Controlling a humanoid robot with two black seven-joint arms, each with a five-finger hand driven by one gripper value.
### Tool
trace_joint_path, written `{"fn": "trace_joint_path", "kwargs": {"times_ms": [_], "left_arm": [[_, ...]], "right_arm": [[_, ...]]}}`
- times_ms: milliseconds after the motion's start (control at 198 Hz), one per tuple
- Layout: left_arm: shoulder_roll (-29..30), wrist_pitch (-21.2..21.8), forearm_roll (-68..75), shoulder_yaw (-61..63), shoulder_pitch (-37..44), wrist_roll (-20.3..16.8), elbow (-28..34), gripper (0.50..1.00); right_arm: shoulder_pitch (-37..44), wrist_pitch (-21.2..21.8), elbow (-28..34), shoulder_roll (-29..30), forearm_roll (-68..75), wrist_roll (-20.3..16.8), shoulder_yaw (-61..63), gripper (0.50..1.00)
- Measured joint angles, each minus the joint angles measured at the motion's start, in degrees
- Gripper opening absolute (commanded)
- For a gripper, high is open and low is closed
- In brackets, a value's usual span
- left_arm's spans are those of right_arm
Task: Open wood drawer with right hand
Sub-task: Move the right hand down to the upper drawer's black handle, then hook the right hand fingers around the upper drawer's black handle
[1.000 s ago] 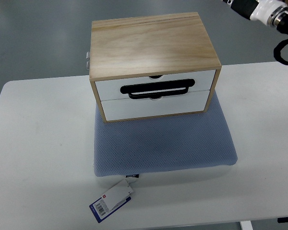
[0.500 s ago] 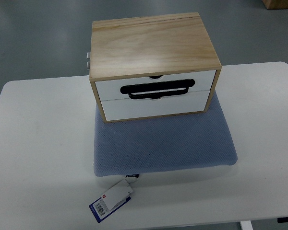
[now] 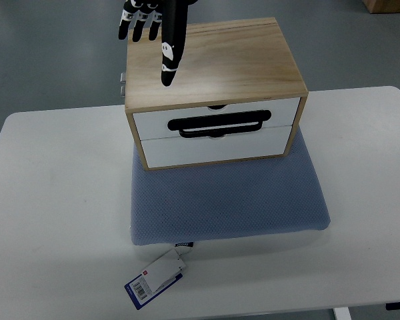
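Wood drawer box (image 3: 213,67) at the middle of the white bench (image 3: 53,200), a little toward 12 o'clock, standing upright on the far half of a blue-grey padded mat (image 3: 227,200). Pale plywood top and sides, two white drawer fronts facing 6 o'clock: upper drawer (image 3: 280,110) and lower drawer (image 3: 213,150), both flush with the frame, neither pulled out. Black loop handle (image 3: 217,124) lying flat across the seam between the two fronts, with small finger notches just above and below it. Small metal fitting (image 3: 122,81) sticking out from the box's side at 9 o'clock.

Black hand (image 3: 153,23) with white markings entering from the picture's top edge at about 11 o'clock of the box; impossible to tell from which side its arm comes, so left or right not known. Fingers (image 3: 170,57) straight, pointing toward 6 o'clock, slightly apart, clamped on nothing. Longest finger lying over the box's top near its 11 o'clock corner; contact with the wood impossible to judge from above. Well apart from the handle.

Mat's free half spread toward 6 o'clock of the box, with a white and blue barcode tag (image 3: 157,278) hanging off its near edge at about 7 o'clock, flat on the bench. Grey floor (image 3: 40,53) beyond the bench
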Motion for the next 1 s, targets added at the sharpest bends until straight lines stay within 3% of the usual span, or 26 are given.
{"fn": "trace_joint_path", "kwargs": {"times_ms": [212,470,1000], "left_arm": [[0.0,0.0,0.0,0.0,0.0,0.0,0.0,1.000],[0.0,0.1,0.0,0.1,0.0,0.0,0.1,1.000],[0.0,0.1,0.0,0.1,0.0,0.0,0.1,1.000]], "right_arm": [[-2.2,-6.2,7.0,1.4,4.9,-1.7,-5.7,0.942],[-6.6,-10.4,7.8,1.4,5.4,-2.1,-7.6,0.944],[-11.6,-14.0,7.7,1.3,4.5,-3.7,-9.3,0.944]]}}
